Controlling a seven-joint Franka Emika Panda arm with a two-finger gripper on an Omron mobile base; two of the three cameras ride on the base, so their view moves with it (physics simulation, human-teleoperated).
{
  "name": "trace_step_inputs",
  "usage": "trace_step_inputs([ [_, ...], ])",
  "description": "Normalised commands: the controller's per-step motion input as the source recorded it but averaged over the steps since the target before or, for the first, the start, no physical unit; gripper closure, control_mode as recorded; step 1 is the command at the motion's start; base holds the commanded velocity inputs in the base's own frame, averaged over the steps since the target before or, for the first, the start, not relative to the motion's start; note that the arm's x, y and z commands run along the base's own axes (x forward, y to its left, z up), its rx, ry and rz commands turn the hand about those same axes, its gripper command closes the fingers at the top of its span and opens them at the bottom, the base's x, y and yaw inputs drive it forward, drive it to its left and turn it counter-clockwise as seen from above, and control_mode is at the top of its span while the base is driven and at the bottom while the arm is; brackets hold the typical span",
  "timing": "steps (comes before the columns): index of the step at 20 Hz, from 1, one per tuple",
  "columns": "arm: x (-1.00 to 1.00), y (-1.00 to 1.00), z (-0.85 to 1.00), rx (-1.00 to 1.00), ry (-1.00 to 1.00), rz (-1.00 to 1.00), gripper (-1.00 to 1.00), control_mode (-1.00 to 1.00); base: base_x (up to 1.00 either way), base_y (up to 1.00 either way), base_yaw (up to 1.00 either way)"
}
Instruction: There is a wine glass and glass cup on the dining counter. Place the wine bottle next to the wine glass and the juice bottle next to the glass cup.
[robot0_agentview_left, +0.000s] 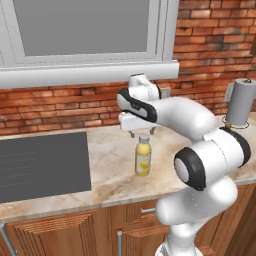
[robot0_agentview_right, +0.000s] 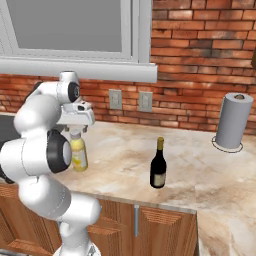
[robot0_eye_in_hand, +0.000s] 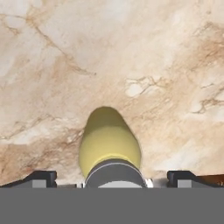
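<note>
The juice bottle (robot0_agentview_left: 143, 157) (robot0_agentview_right: 78, 155), small and yellow with a grey cap, stands upright on the marbled worktop (robot0_agentview_right: 200, 170). My gripper (robot0_agentview_left: 142, 132) (robot0_agentview_right: 76, 131) hangs open straight above its cap, pointing down, one finger on each side and nothing between them. In the hand view the juice bottle (robot0_eye_in_hand: 109, 144) sits centred between the fingertips of my gripper (robot0_eye_in_hand: 113, 178). The dark wine bottle (robot0_agentview_right: 158, 167) with a tan-gold top stands upright to the right, apart from the juice bottle. The wine glass, the glass cup and the dining counter are out of view.
A grey paper towel roll (robot0_agentview_left: 243, 102) (robot0_agentview_right: 233, 121) stands at the back right by the brick wall. A dark cooktop (robot0_agentview_left: 42, 165) lies flush in the worktop to the left. Wooden cabinets run below the front edge.
</note>
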Motion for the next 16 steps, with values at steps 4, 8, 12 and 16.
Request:
trace_step_inputs([
  [4,-0.14,0.0,0.0,0.04,-0.06,-0.01,-1.0,-1.0,0.0,0.0,0.0],
  [8,-0.16,0.0,0.0,0.01,-0.08,-0.01,-1.0,-1.0,0.0,0.0,0.0],
  [12,-0.14,0.0,-0.02,0.0,-0.07,-0.02,-1.0,-1.0,0.0,0.0,0.0],
  [16,-0.08,0.0,-0.13,0.0,-0.09,-0.02,-1.0,-1.0,0.0,0.0,0.0],
])
